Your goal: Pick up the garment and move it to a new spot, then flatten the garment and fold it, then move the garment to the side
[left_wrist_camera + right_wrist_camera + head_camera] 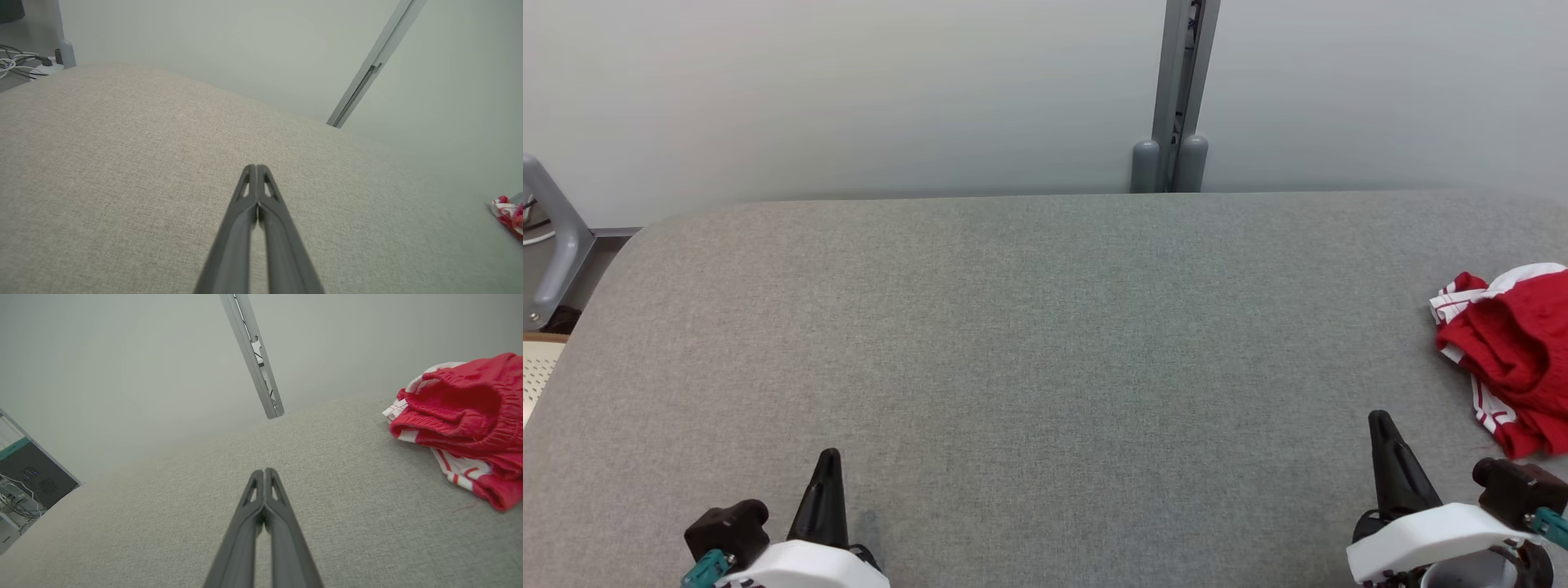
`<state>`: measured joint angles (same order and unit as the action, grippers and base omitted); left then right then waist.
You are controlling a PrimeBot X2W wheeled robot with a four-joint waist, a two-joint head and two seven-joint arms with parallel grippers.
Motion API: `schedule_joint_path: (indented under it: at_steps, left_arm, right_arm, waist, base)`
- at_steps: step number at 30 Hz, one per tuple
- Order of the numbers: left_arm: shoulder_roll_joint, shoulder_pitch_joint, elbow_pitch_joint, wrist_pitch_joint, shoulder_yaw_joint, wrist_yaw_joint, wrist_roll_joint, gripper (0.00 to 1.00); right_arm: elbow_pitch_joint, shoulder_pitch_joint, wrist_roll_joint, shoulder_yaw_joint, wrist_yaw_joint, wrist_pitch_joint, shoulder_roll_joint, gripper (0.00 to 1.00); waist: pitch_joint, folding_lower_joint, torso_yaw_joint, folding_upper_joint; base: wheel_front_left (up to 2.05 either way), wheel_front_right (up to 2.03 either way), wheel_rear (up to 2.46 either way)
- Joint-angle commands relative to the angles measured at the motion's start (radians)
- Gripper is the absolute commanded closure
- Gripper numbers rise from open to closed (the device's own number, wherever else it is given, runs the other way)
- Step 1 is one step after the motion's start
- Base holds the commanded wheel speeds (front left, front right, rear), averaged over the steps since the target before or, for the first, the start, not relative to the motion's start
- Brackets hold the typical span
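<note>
The garment (1515, 359) is a red piece with white striped trim, lying crumpled at the right edge of the grey table (1029, 343). It also appears in the right wrist view as a red bundle (461, 416) and at the far right of the left wrist view (508, 214). My right gripper (1380, 420) is shut and empty, low at the right, a little left of and nearer than the garment, not touching it. At the lower left my left gripper (829, 456) is shut with nothing in it. Both pairs of fingers (256, 169) (264, 472) are pressed together over bare cloth.
A grey post (1176, 98) stands against the pale wall behind the table's far edge. A grey metal frame (551, 237) sits off the table's left corner. Cables (16, 65) lie on the floor beyond the table.
</note>
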<state>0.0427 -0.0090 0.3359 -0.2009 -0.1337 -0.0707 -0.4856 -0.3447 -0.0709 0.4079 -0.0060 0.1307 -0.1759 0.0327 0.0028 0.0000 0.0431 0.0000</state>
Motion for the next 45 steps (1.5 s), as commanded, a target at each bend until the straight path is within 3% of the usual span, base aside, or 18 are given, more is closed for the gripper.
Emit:
schedule_joint_path:
  at_steps: [1,20,45]
  left_arm:
    - [0.003,-0.033,-0.019,0.007,0.013,0.008,-0.032,1.00]
    - [0.005,-0.054,-0.040,0.089,0.076,0.060,-0.325,1.00]
    - [0.006,-0.075,-0.060,0.168,0.137,0.111,-0.605,1.00]
  right_arm:
    - [0.020,-0.022,0.036,-0.007,0.000,0.007,0.007,1.00]
    - [0.044,-0.028,0.349,-0.033,0.000,0.082,0.011,1.00]
    - [0.066,-0.034,0.647,-0.060,0.000,0.155,0.015,1.00]
  waist:
    - [0.000,0.0000,0.000,0.0000]
    - [0.000,0.0000,-0.008,0.0000]
    - [0.000,0.0000,-0.017,0.0000]
  base:
    - [0.00,0.00,0.00]
    - [0.00,0.00,0.00]
    - [0.00,0.00,0.00]
